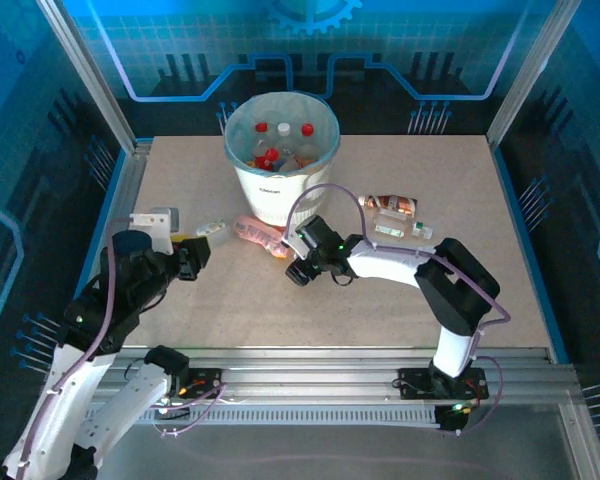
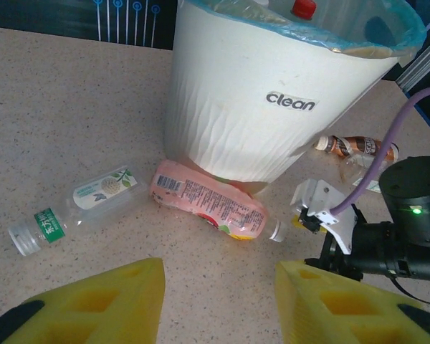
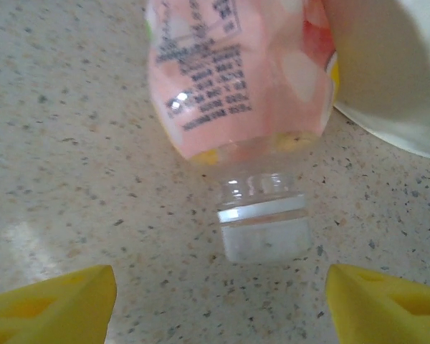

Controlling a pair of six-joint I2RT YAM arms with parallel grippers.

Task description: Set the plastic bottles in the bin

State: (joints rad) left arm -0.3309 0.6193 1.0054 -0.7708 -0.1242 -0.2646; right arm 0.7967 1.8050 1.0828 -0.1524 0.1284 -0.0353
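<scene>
**Top external view.** The round white plastic bin with a teal liner (image 1: 270, 195) stands upright at the far centre of the speckled beige worktop (image 1: 380, 300). Several capped plastic bottles (image 1: 272, 155) already lie inside it. These remain outside:
- A pink-labelled plastic bottle (image 1: 258, 235) lies on its side at the foot of the bin.
- A clear plastic bottle with a green label (image 1: 212, 229) lies just to the left of the pink one.
- A brown plastic bottle (image 1: 390, 204) lies to the right of the bin, with small clear bottles (image 1: 400, 229) beside it.

Judged from this, the task is partly complete, and at least four bottles are still to be binned.

**Left wrist view.** The left gripper (image 2: 218, 301) has its yellow fingers apart and holds nothing. It hangs above bare worktop, short of the pink-labelled and green-labelled bottles. The pink-labelled bottle rests against the bin's base.

**Right wrist view.** The right gripper (image 3: 218, 304) has its fingers wide apart and is empty. The capped neck of the pink-labelled bottle points toward the gap between them, just ahead and not touching. This bottle is probably the next item to be grasped.
</scene>
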